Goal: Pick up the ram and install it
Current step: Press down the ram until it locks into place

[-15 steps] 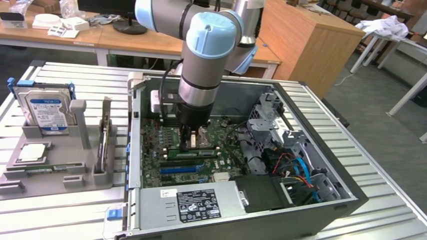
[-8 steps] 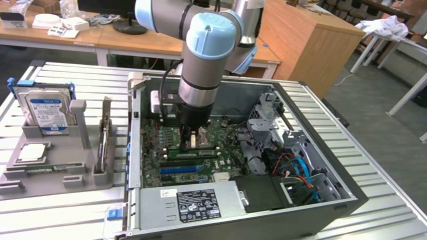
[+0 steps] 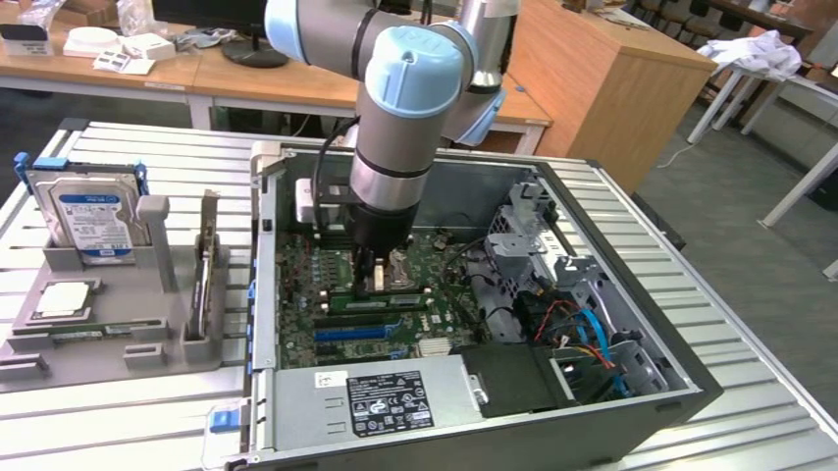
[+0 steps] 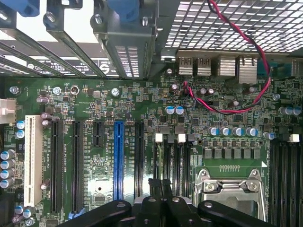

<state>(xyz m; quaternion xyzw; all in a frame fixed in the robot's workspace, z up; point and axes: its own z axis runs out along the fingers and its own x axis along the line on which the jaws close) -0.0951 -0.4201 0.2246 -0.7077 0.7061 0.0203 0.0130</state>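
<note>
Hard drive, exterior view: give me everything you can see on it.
The hard drive is a boxy silver metal unit with a blue-white label facing the camera. A blue bracket frames its top and side. It stands upright, leaning slightly back, slotted into a grey holder at the exterior view's left, outside the computer case. Only the holder and bracket touch it.

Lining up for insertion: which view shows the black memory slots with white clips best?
The wrist view: the memory slots show large, though only in part, clips plain, just ahead of the gripper. In the exterior view they are thin strips, partly behind the gripper.
</note>
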